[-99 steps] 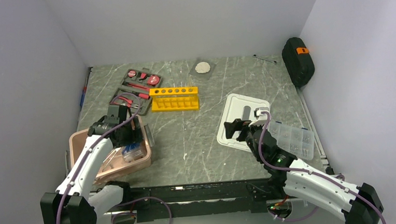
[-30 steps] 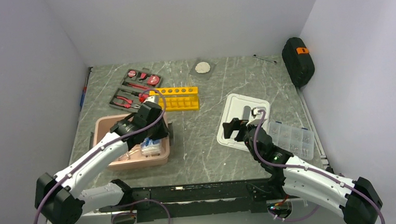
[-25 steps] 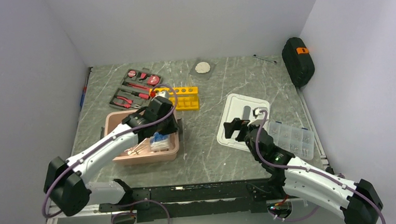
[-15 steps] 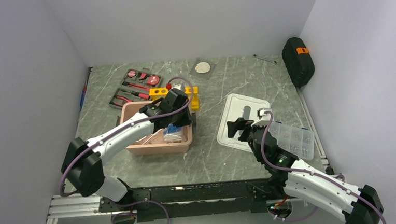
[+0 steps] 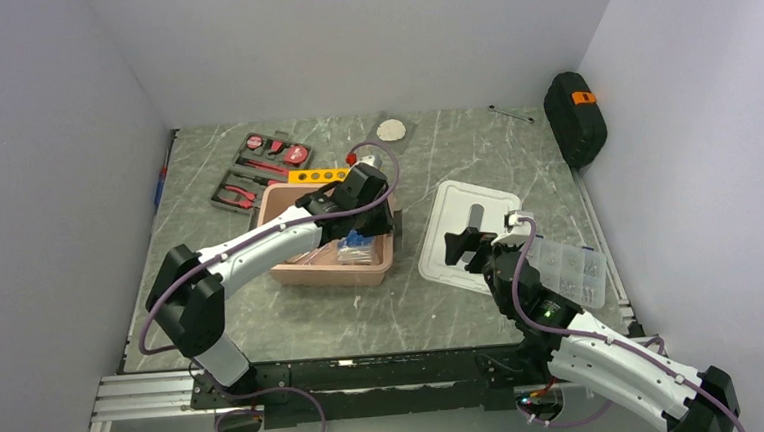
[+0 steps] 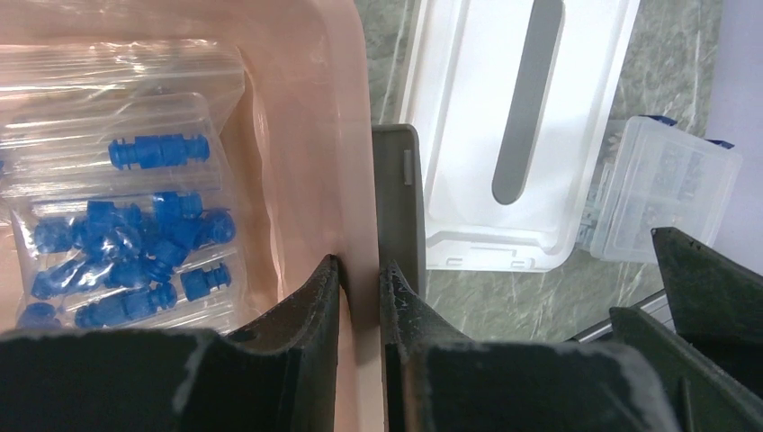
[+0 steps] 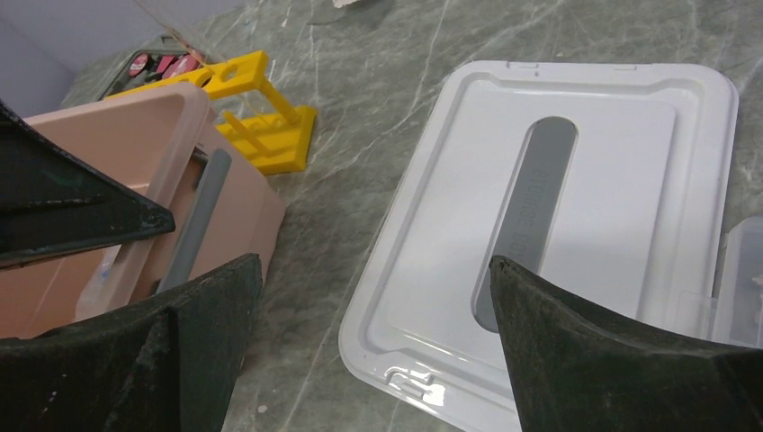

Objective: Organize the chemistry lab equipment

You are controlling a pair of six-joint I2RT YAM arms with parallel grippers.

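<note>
My left gripper [image 6: 358, 270] is shut on the right wall of a pink bin [image 5: 332, 276], one finger inside and one outside, next to the bin's grey handle [image 6: 400, 207]. A clear bag of small blue plastic fittings lies inside the bin [image 6: 297, 54]. The yellow test-tube rack [image 7: 261, 112] stands just behind the bin [image 7: 135, 153]; in the top view only the top strip of the rack [image 5: 317, 175] shows past my arm. My right gripper [image 7: 373, 270] is open and empty, hovering over a white lid [image 7: 558, 207].
The white lid [image 5: 469, 233] lies flat just right of the bin. A clear compartmented parts box [image 5: 567, 270] sits at its right. A red-and-black tool kit [image 5: 255, 169] lies at the back left, and a black case [image 5: 574, 119] leans on the right wall.
My left arm has dragged the pink bin from the front left to the table's middle, right up in front of the yellow rack. The right gripper has stayed open, almost still.
</note>
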